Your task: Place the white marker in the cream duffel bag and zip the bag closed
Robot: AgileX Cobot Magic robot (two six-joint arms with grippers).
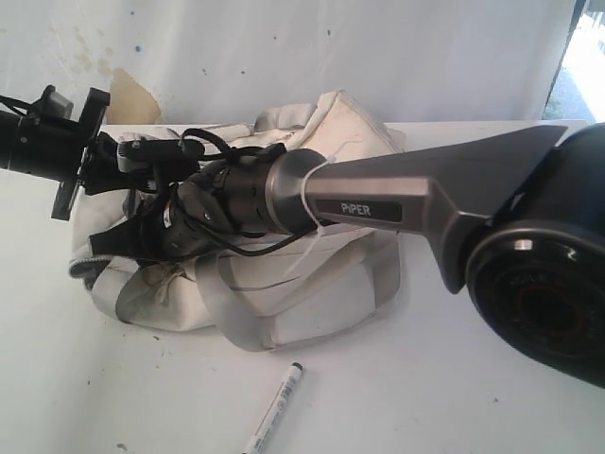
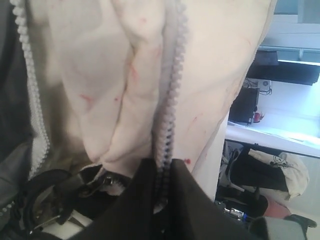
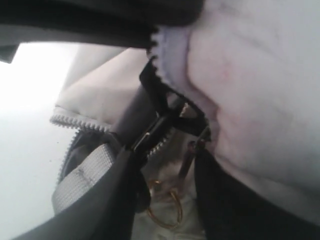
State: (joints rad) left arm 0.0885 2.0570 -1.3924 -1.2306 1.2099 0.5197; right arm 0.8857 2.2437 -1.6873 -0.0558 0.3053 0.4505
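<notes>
From the outside, the bag [image 1: 312, 293] lies slumped towards the back edge of the bench [image 1: 454, 378], left of its middle. It is soft cream cloth, creased and stained, with a flat grey strap [image 1: 236, 312] looped over its front. The marker [image 1: 275, 409], a slim white barrel with a dark cap, lies on bare bench near the front edge, well apart from the bag, so by my reading it has not yet gone in. The right arm [image 1: 397, 203], smooth grey metal, reaches across the bag to its left end. There it meets the left arm [image 1: 38, 142], and both tips are lost among cables and cloth. In the left wrist view, the left gripper [image 2: 161, 169] is narrow. Its two dark fingers pinch a line of grey zip teeth [image 2: 170, 100] and the cloth edge, probably to keep the opening taut. Dark lining shows beside a second row of teeth. In the right wrist view, the right gripper [image 3: 167, 155] has its jaws apart. The black zip pull [image 3: 155, 125] and a thin gold ring [image 3: 167, 210] sit in the gap, seemingly lined up to work the slider, though I see no clamp on it.
</notes>
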